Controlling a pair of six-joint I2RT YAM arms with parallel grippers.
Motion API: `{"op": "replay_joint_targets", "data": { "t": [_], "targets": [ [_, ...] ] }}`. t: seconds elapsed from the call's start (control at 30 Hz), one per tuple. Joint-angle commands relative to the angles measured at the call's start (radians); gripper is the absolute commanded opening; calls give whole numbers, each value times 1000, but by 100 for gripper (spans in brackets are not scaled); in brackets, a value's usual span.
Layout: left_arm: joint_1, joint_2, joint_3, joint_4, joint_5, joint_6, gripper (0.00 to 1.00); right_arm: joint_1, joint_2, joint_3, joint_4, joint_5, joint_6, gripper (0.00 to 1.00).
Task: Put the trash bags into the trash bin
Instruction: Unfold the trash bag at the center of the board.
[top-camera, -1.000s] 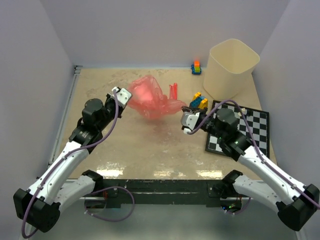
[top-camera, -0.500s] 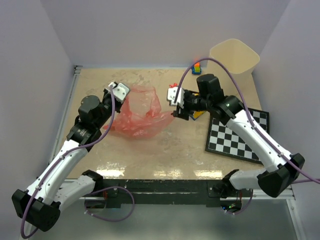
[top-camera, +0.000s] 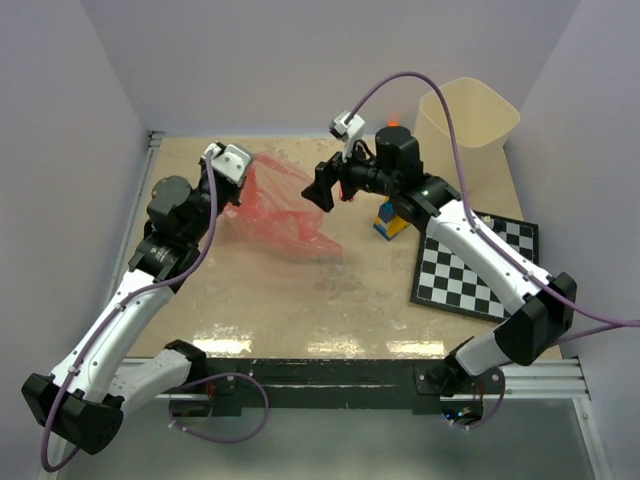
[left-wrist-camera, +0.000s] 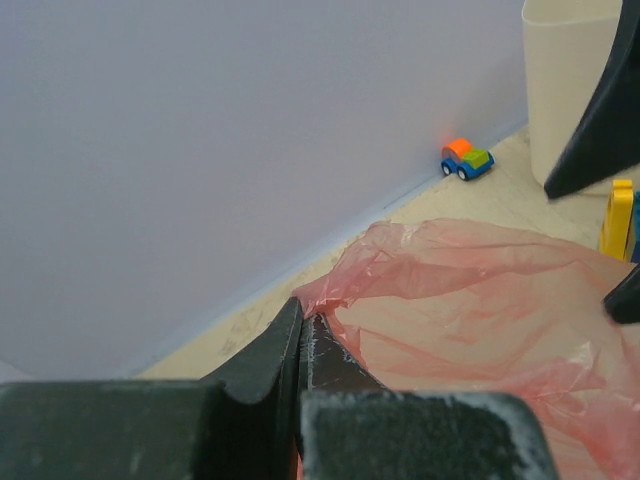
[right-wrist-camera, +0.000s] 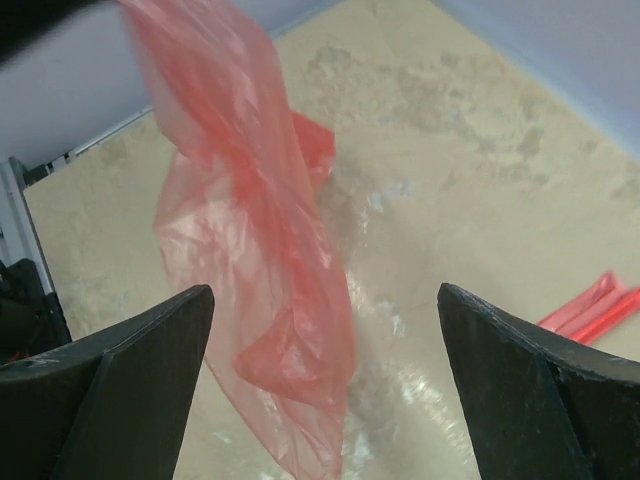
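Step in hand, as I read it: getting the red sack (top-camera: 285, 205) ready to carry to the bin (top-camera: 450, 140).

- Your left gripper (top-camera: 240, 170) is clenched on one edge of the red sack and holds it up off the tabletop (top-camera: 330, 300); the rest hangs down and is clear of the surface.
- Your right gripper (right-wrist-camera: 322, 290) is released, jaws wide, pointed at the hanging plastic and close to it, touching nothing.
- The bin stands upright in the far right corner, well apart from the sack.
- A folded red strip (right-wrist-camera: 590, 300) lies on the tabletop and is not yet handled.

Next move: push the right gripper onto the free side of the sack and pinch it. The film is thin and slack, so aim for a bunched fold, not a single layer. Then swing both arms right.

In the way:
- The toy blocks (top-camera: 388, 220) sit under the right arm on the line to the bin, so lift the sack over them.
- The toy car (left-wrist-camera: 466, 158) is by the back wall, beside the bin.
- The checkerboard (top-camera: 480, 265) lies flat and shouldn't bother you.
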Motion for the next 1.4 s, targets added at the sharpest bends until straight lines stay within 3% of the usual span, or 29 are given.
{"op": "replay_joint_targets", "data": {
  "t": [0.0, 0.33, 0.5, 0.67, 0.83, 0.93, 1.13, 1.37],
  "targets": [
    [-1, 10, 97, 38, -21, -54, 0, 21, 21, -31, 88, 159, 189, 99],
    [4, 28, 186, 33, -27, -72, 0, 27, 108, -37, 108, 349, 179, 98],
    [13, 16, 184, 22, -39, -48, 0, 6, 99, -103, 156, 381, 110, 83],
    [36, -4, 160, 15, -76, -46, 0, -23, 82, -162, 168, 319, 62, 57],
    [39, -41, 88, -10, -73, -14, 0, -65, 79, -189, 157, 224, 42, 14],
    [39, -73, 5, -33, -71, 9, 0, -88, 82, -189, 142, 174, -7, 0],
    [39, -91, -135, -117, -12, -29, 0, -122, 122, -98, 87, -69, -25, 0],
    [39, -10, -129, -108, 21, -95, 0, -126, 171, 30, -25, -171, 88, 0]
  ]
}}
